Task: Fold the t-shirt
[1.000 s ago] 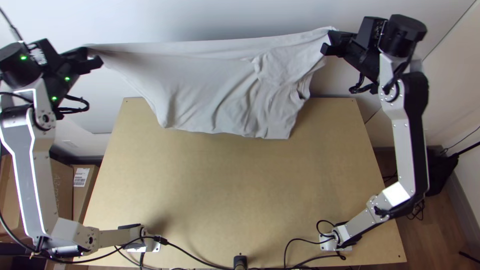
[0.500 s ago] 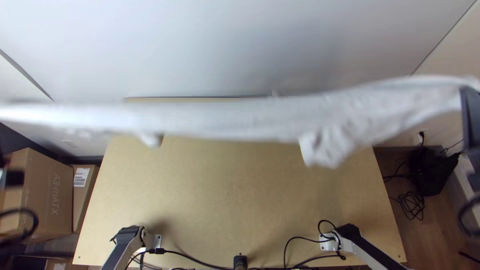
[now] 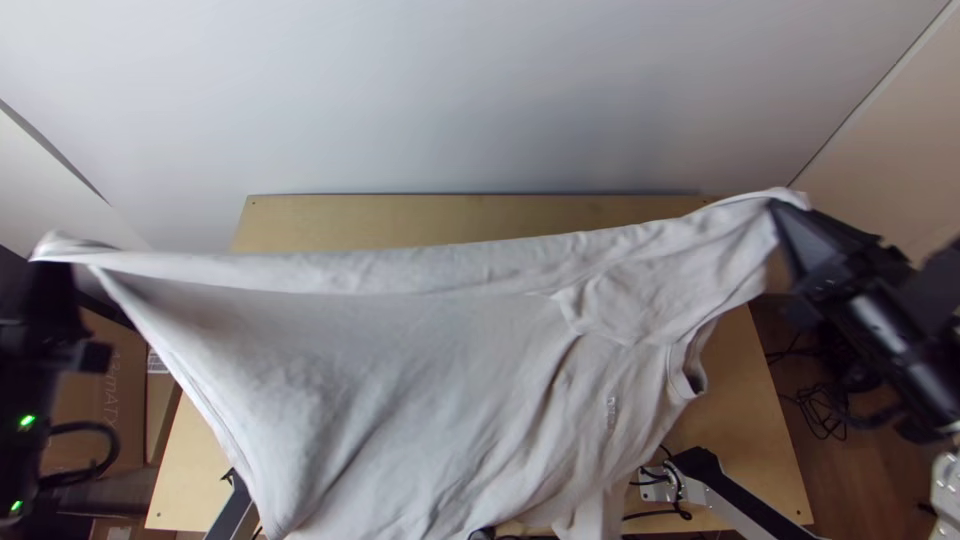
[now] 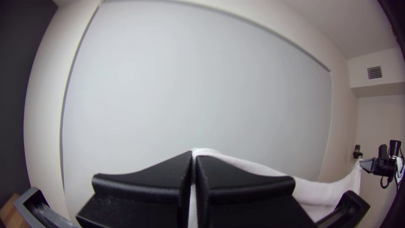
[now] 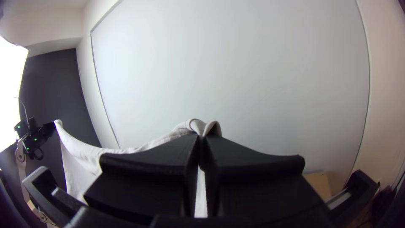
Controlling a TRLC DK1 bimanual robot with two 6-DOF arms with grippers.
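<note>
Held up between both grippers, the light grey t-shirt [image 3: 400,370] hangs in the air over the table, its upper edge stretched nearly straight and its lower part billowing toward the near side. My left gripper [image 3: 52,270] is shut on one corner at the far left; in the left wrist view the left gripper [image 4: 194,158] pinches the cloth [image 4: 249,165]. At the right, my right gripper [image 3: 785,215] is shut on the other corner, near a sleeve; the right wrist view has the right gripper [image 5: 201,141] with cloth [image 5: 196,126] bunched between its fingertips.
The wooden table [image 3: 450,225] lies beneath the shirt, with a white wall behind its far edge. Cardboard boxes [image 3: 160,410] stand at the left. Cables [image 3: 825,410] lie on the floor at the right.
The grippers went outward and toward the near side, then back somewhat inward. The shirt came with them, first pulled into a narrow band, now swung open toward the near side. Both grippers kept hold.
</note>
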